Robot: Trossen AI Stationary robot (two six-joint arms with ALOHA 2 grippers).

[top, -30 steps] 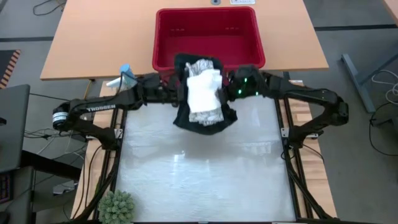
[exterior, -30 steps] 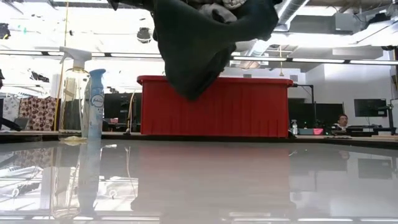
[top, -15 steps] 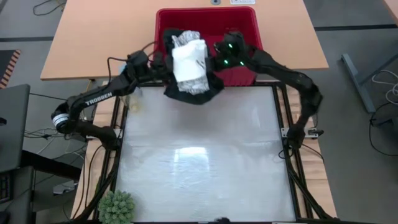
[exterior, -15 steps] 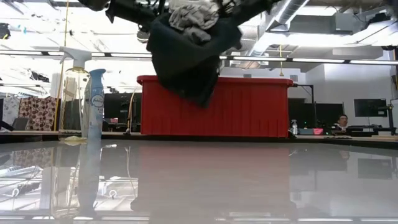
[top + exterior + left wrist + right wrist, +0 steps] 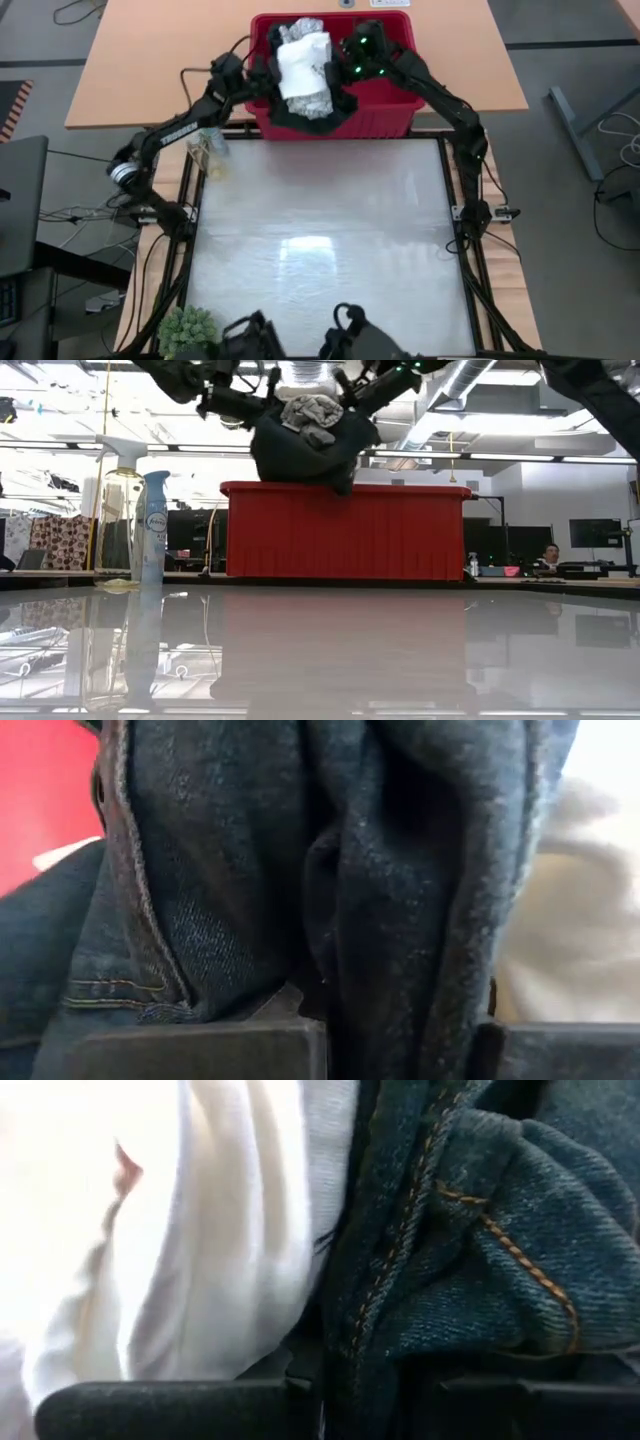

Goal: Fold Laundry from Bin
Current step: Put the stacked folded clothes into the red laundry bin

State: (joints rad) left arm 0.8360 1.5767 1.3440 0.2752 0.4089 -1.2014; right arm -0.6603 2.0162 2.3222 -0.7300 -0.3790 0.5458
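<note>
Both grippers hold one bundle of laundry above the red bin (image 5: 395,108) at the table's far edge. The bundle is a dark denim garment (image 5: 310,108) with a plain whitish cloth (image 5: 305,62) and a leaf-patterned cloth (image 5: 305,27) lying in it. My left gripper (image 5: 262,74) is shut on the garment's left side and my right gripper (image 5: 346,70) on its right side. In the low view the garment (image 5: 300,455) sags between them, its lowest part at about the height of the bin's rim (image 5: 345,488). My left gripper pinches a bunched fold of the dark garment (image 5: 390,990) between its two fingers (image 5: 200,1050), several layers thick, coming from the table's left. The garment hangs clear of the table. My right gripper pinches a seamed, bunched edge of the dark garment (image 5: 375,1360) between its two fingers (image 5: 170,1408), coming from the table's right. The whitish cloth (image 5: 200,1230) lies against that edge. The garment hangs slack between the two holds.
A spray bottle (image 5: 150,525) stands at the table's far left, also in the high view (image 5: 207,150). A small green plant (image 5: 188,335) sits at the near left corner. Dark shapes (image 5: 300,340) show at the near edge. The work surface (image 5: 320,230) lies between.
Both grippers have carried the bundle toward the table's far edge, from above the work surface's far end to above the bin, still shut on it. The garment's hanging part has drawn up and now sags shorter, and the white cloths have stayed in it.
</note>
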